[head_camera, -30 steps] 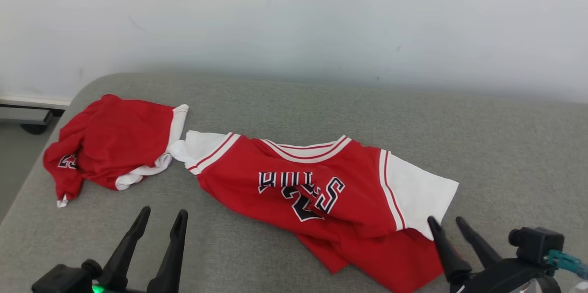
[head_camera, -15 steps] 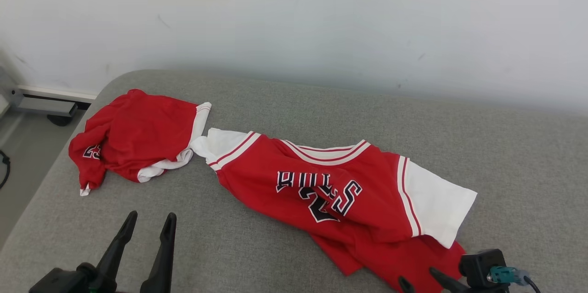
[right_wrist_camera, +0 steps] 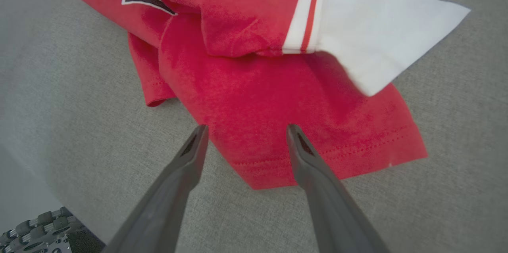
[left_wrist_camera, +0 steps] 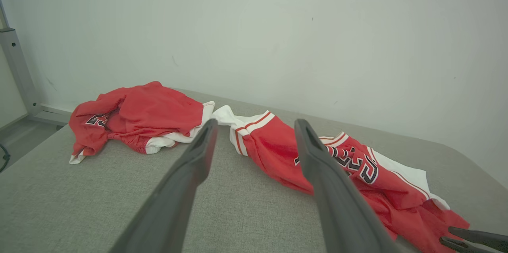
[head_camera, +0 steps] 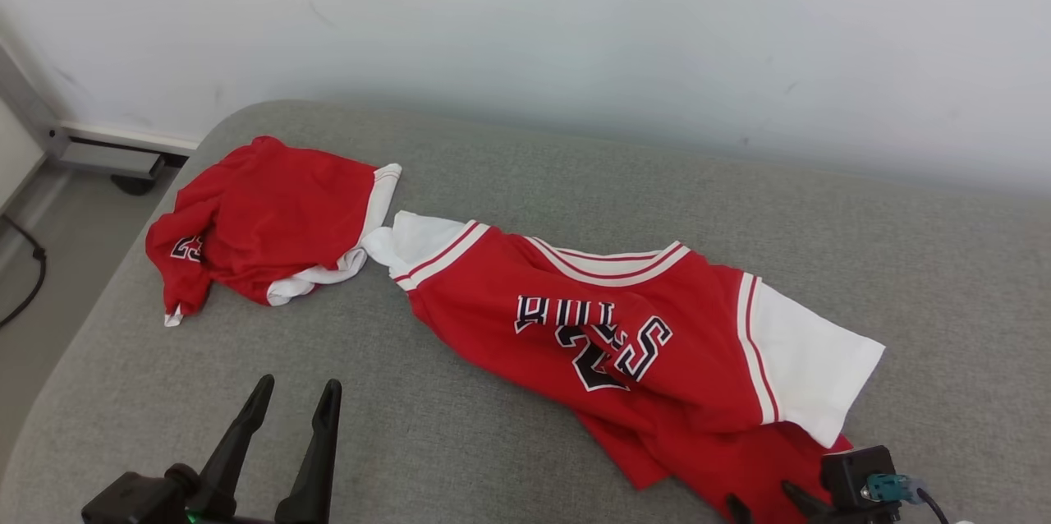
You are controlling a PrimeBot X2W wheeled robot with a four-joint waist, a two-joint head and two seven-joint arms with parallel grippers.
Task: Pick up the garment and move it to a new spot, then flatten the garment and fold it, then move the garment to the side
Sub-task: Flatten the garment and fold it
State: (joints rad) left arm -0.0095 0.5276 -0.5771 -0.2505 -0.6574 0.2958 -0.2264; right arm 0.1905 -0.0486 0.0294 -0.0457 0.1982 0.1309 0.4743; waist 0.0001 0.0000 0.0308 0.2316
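Right gripper [right_wrist_camera: 247, 128]: fingers spread wide, nothing between them. It is poised over the bottom hem [right_wrist_camera: 317, 158] of the jersey [head_camera: 624, 327], with the tips aimed at red cloth a little inside the stitched edge. Cannot tell whether the tips touch the cloth.

Left gripper [head_camera: 298, 383]: fingers likewise apart and empty, hanging over bare grey cushion [head_camera: 575, 179], well short of the jersey's shoulder end.

The jersey lies lengthwise across the middle of the cushion, lettering up and rumpled. The lower body is doubled on itself, and a white sleeve [right_wrist_camera: 377, 39] lies flopped over the red just beyond the right gripper. At the other end, white cloth meets or nearly meets a second red garment [head_camera: 263, 220] heaped near the cushion's far left corner.

Step in hand, as I read it: the first pick-up, not yet begun.

To do it well, probably:
- Bring the right fingers straight down and press a little into the cushion, which looks soft enough to give. Close on a good pinch of hem, not the very edge, which could slip out.
- Stay clear of the white sleeve so it falls free on the lift.
- Move the left gripper up to the shoulder end before raising anything. Two holds should bring the cloth up spread, not bunched.
- Lift slowly at the left end in case the neighbouring garment drags along.
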